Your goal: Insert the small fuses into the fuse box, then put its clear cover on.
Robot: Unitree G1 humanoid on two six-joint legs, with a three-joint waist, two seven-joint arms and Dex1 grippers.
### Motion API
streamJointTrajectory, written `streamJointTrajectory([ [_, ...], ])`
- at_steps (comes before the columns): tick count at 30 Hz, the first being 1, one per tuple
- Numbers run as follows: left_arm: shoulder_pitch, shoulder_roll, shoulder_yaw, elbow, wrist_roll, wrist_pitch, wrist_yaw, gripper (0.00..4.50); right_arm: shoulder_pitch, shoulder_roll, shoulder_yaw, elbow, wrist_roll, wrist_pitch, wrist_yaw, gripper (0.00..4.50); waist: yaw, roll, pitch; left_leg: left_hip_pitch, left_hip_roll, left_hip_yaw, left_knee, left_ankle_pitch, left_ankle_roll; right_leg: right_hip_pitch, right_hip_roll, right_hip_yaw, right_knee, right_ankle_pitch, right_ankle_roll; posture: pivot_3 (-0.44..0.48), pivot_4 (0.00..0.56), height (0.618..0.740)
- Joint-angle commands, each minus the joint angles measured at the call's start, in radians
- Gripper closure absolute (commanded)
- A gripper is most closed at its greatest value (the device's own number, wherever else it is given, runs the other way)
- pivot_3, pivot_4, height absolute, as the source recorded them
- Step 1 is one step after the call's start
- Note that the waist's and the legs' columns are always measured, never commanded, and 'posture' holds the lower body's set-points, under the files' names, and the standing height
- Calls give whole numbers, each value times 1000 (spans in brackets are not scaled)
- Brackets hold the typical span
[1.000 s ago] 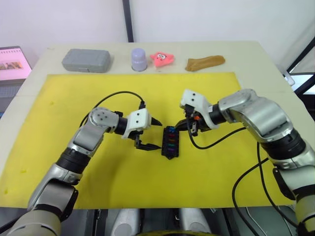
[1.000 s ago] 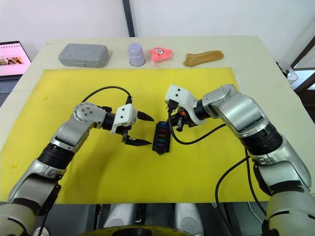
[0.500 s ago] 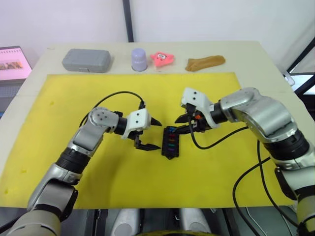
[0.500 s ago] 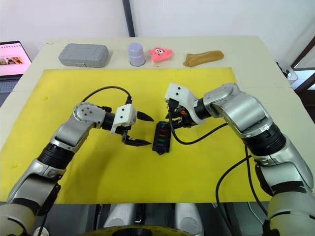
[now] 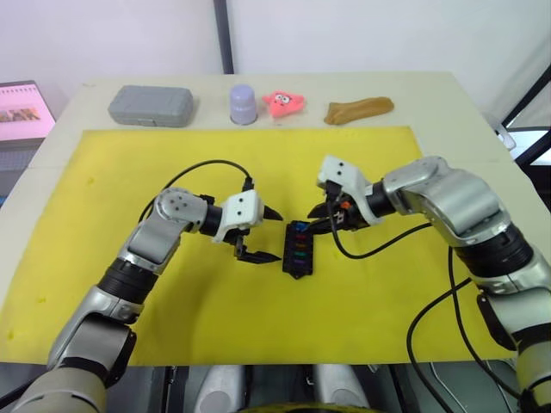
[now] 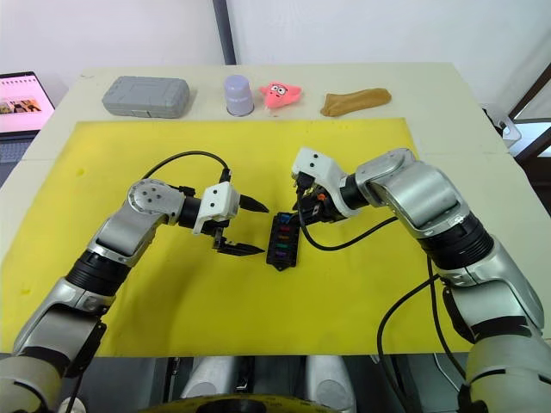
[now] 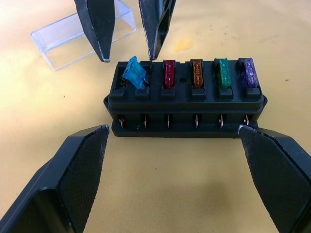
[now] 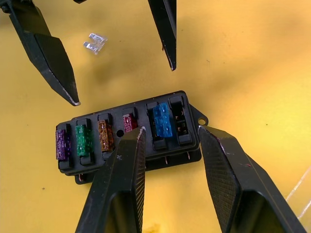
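The black fuse box (image 5: pixel 298 249) lies mid-mat. Its slots hold purple (image 7: pixel 248 72), green (image 7: pixel 223 73), amber (image 7: pixel 196 73) and red (image 7: pixel 169 74) fuses, and a teal one (image 7: pixel 133 73) sits tilted in the slot next to the empty end one. A pale grey fuse (image 8: pixel 95 42) lies loose on the mat. The clear cover (image 7: pixel 82 34) rests on the mat just beyond the box. My left gripper (image 5: pixel 277 236) stands open beside the box's left side, its fingers spread along the box's length. My right gripper (image 5: pixel 317 218) hovers open over the teal fuse, holding nothing.
The yellow mat (image 5: pixel 129 189) covers most of the table. Along the far edge stand a grey case (image 5: pixel 151 105), a lavender cup (image 5: pixel 243 103), a pink toy (image 5: pixel 284 103) and a brown lump (image 5: pixel 358 109). A laptop screen (image 5: pixel 21 112) sits at far left.
My right gripper's fingers have spread and shifted slightly over the box's far end. The left arm and the fuse box have stayed still.
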Motion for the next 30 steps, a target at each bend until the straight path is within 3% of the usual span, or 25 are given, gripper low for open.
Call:
streamJointTrajectory([
  [1,-8,4,23,-23,-4,-16,4,0,-19,9,-9,-6,1,-15,11,2683,0,0,0,0,0,0,0,0,0,0,0,0,0,0,0,0,150,740],
  [9,-7,3,22,-25,-4,-18,9,0,-17,15,-3,-19,2,-14,15,2683,0,0,0,0,0,0,0,0,0,0,0,0,0,0,0,0,150,740],
  [12,-7,4,22,-25,-4,-20,10,0,-17,12,-2,-24,0,-17,17,3545,0,0,0,0,0,0,0,0,0,0,0,0,0,0,0,0,150,740],
  [14,-7,3,21,-24,-4,-20,10,0,-16,10,-1,-25,-2,-19,18,4454,0,0,0,0,0,0,0,0,0,0,0,0,0,0,0,0,150,740],
  [30,-8,2,21,-21,-5,-22,8,0,-75,-33,63,-104,-61,-26,21,4488,0,0,0,0,0,0,0,0,0,0,0,0,0,0,0,0,150,740],
])
